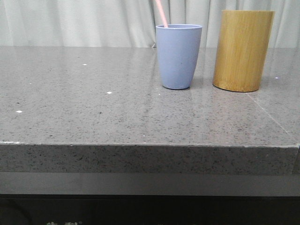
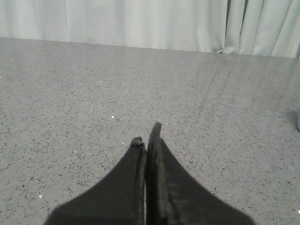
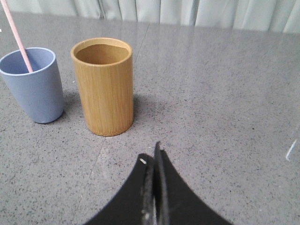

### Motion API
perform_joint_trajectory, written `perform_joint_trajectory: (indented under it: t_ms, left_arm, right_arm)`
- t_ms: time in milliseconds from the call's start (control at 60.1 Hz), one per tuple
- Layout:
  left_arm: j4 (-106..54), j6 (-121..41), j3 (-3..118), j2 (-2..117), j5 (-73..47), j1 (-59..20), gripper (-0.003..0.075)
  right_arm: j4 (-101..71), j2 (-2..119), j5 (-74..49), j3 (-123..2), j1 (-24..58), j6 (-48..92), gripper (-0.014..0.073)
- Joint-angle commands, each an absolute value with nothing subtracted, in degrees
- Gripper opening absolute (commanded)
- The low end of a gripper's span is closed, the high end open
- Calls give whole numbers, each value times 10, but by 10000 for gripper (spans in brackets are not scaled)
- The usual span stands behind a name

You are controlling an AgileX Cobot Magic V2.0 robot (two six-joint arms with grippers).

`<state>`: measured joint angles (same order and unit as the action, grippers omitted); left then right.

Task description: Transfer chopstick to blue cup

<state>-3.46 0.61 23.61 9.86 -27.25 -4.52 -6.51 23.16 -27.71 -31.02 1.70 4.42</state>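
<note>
I see the chopstick [image 1: 161, 13] standing in the blue cup [image 1: 178, 56], beside the bamboo cylinder [image 1: 243, 50]. Left gripper [image 2: 146, 134] and right gripper [image 3: 152, 153] both have jaws together, holding nothing.

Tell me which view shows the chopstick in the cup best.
The right wrist view: it looks down into the cup, so the chopstick is seen leaning against the inside of the rim. The front view shows a short piece of the chopstick above the rim.

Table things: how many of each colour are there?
Blue: 1, the blue cup
Pink: 1, the chopstick standing in that cup
Yellow-brown: 1, the bamboo holder
Total: 3
</note>
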Motion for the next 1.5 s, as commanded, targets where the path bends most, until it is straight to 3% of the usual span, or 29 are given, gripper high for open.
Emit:
perform_joint_trajectory:
  t_ms: [0, 283, 1099, 1482]
  left_arm:
    - [-41, 10, 250, 105, -224, -44, -19]
    - [-41, 10, 250, 105, -224, -44, -19]
    - [-41, 10, 250, 105, -224, -44, -19]
    - [-42, 10, 86, 7, -64, -44, -19]
  right_arm:
    - [-64, 169, -199, -273, 13, 44, -68]
    - [-64, 44, -193, -208, 13, 44, -68]
    - [-64, 42, -190, -208, 13, 44, -68]
    - [-64, 42, -190, -208, 13, 44, -68]
